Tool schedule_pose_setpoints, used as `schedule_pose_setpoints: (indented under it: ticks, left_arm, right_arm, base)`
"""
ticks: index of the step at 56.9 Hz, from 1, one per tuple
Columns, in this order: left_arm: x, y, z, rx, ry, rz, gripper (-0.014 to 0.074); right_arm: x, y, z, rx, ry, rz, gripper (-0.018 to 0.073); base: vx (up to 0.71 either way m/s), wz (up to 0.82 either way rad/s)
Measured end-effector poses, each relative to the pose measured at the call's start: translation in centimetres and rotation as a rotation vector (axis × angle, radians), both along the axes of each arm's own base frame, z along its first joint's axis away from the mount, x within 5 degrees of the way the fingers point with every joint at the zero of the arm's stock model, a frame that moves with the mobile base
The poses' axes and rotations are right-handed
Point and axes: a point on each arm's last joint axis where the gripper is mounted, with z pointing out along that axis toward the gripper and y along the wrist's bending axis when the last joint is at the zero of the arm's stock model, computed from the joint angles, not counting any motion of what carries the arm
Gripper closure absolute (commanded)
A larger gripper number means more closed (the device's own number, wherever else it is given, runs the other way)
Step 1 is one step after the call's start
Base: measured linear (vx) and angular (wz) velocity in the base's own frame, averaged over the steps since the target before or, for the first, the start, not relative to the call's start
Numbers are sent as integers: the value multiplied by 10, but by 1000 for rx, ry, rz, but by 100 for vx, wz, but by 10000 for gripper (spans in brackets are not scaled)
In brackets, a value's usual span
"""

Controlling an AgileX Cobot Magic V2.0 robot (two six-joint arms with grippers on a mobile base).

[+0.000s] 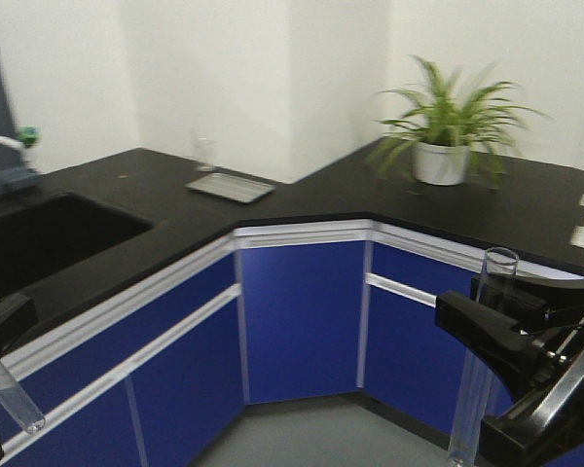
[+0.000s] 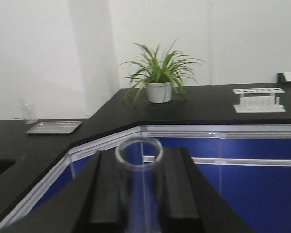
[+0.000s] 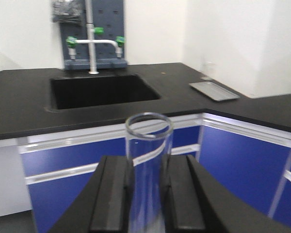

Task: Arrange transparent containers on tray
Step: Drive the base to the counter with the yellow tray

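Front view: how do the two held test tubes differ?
The right tube, in the right hand, stands nearly upright, rim on top; the left tube, in the left hand, slants, rounded bottom downward. The right tube shows nearly its whole length; the left tube only its lower end. Both are clear glass.

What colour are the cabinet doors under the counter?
The cabinet doors are deep blue, shown best in the exterior front-facing view.

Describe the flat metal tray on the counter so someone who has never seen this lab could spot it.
Find the black counter where it bends below the white wall corner. Left of the bend lies the metal tray: flat, grey, rectangular, unlike the upright clear glass behind it.
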Motion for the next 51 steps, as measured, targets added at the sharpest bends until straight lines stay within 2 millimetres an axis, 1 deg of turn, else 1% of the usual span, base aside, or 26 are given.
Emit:
schedule_pose_setpoints:
  ticks: [51]
  left_arm:
    - [0,0,0,0,0,0,493]
  right_arm:
    - [0,0,0,0,0,0,358]
  base:
    - [14,63]
